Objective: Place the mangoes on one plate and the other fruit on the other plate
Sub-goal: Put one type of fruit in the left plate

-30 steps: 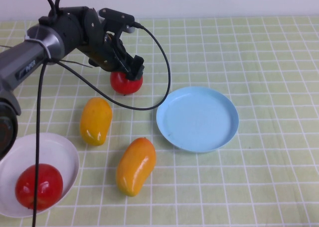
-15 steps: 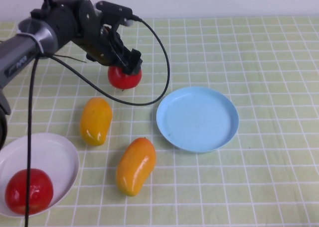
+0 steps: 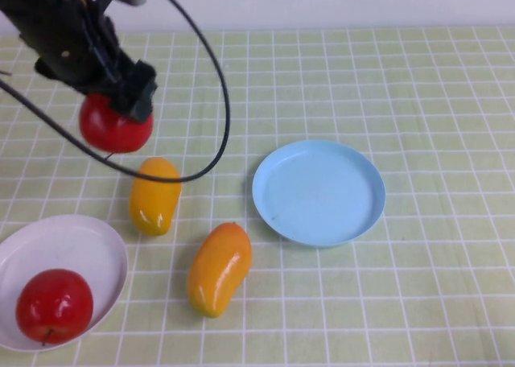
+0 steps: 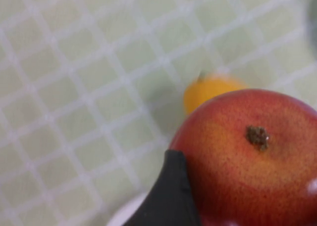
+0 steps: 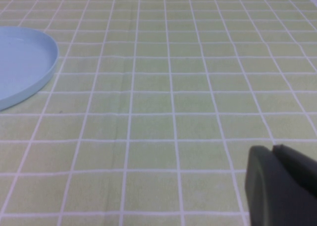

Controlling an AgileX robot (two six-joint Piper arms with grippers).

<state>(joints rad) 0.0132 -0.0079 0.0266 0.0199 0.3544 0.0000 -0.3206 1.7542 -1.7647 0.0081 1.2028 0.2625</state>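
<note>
while the left gripper [image 3: 121,109] hangs above the bench [image 3: 434,77] with its fingers pinching a red apple [image 3: 115,126], i judge the step in hand to be carrying it to the white plate [image 3: 88,242] near my left corner. the other apple [image 3: 55,305] already lies in that plate, toward its near side, so i would aim for the bare far part of the dish, come down low before letting go, and release gently so the two apples don't knock each other over the rim. one mango [image 3: 154,194] lies on the bench just beyond the plate, just to the right of my likely path, so i would keep height until past it. the second mango [image 3: 219,268] rests between the plates and the blue plate [image 3: 319,191] holds nothing. the right gripper [image 5: 282,186] sits parked low over bare bench beside the blue plate; i cannot tell how its fingers stand.
</note>
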